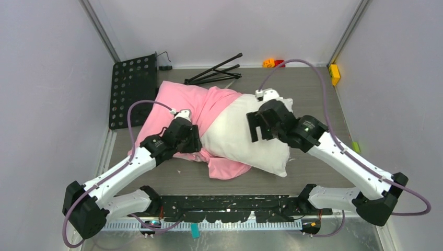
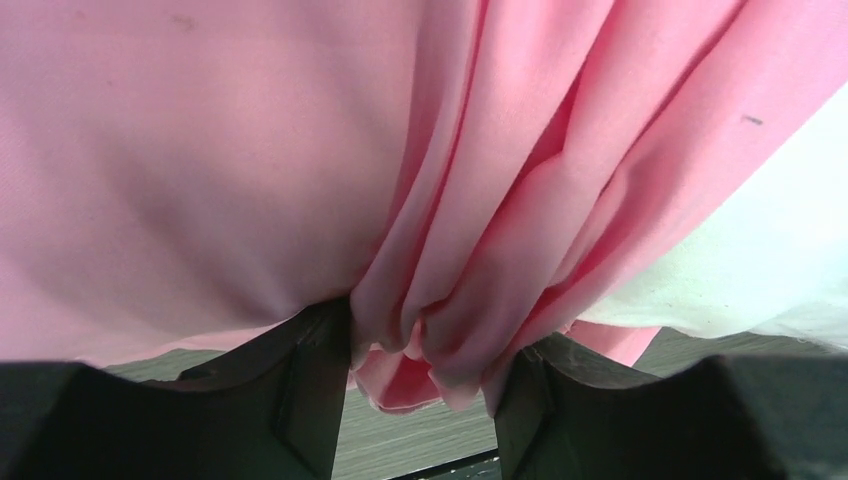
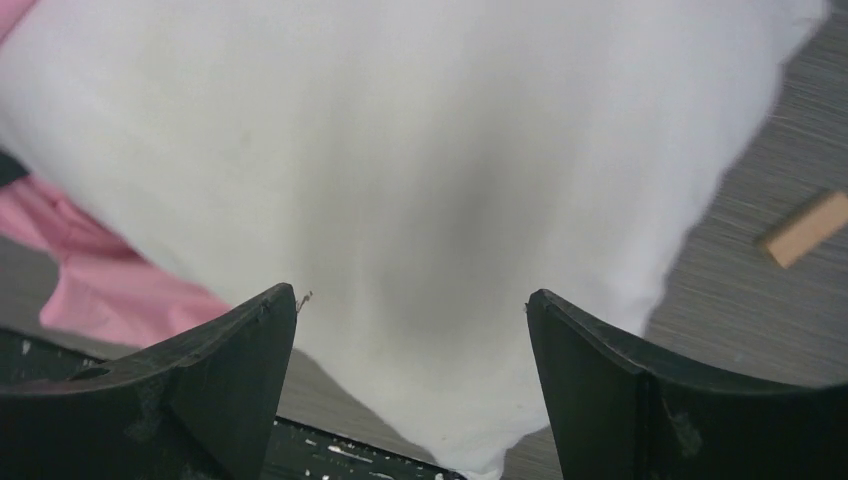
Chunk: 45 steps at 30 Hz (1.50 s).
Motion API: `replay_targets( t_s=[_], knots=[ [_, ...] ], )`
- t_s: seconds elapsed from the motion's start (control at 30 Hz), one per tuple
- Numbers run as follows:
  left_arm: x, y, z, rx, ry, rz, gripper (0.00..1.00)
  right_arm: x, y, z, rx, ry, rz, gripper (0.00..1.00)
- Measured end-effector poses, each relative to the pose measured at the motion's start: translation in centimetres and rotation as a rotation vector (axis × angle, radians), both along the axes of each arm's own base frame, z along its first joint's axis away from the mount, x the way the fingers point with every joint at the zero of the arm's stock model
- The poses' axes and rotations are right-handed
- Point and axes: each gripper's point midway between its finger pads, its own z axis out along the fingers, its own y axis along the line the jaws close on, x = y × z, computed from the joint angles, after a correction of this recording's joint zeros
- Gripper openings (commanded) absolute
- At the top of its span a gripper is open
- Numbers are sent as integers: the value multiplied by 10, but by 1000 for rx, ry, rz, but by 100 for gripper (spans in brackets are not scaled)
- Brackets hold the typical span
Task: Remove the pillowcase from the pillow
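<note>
Mid-desk, the pink pillowcase [image 1: 183, 102] covers only the left end of the plump white pillow [image 1: 245, 136]. The left fingers [image 2: 300, 400] pinch its gathered folds; the right fingers [image 3: 230, 380] hang spread above bare pillow. Next, probably: pin pillow, pull leftward.

No word, brand, number or sign can be read in any view. The pillowcase [image 2: 250, 150] carries one tiny dark mark [image 2: 751, 120] at about two o'clock in the left wrist view — too small to tell whether it is print. The pillow [image 3: 420, 180] shows only plain white cloth.
</note>
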Motion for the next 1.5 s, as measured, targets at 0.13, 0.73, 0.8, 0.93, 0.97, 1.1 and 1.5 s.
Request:
replay_targets(
  t_s=[0.13,0.73,0.8,0.93,0.97,1.1,1.5],
  knots=[
    [2,-2,0,7,8,-1,52,-23,49,-32,-21,84,208,90],
    [-31,-9,92,-186,-57,-98,66,-22,83,-68,-18,71,283,0],
    [-41,-9,120,-247,-85,-125,65,-18,89,-53,22,50,275,0],
    [-58,-4,168,-330,-139,-148,66,-12,101,-21,120,15,243,0],
    [-61,-2,174,-340,-140,-143,67,-10,103,-13,148,9,228,0],
    [-73,2,170,-373,-87,-117,70,3,108,3,282,35,153,0],
    [-120,-40,82,-266,112,-205,90,54,98,6,674,192,-68,0]
  ],
)
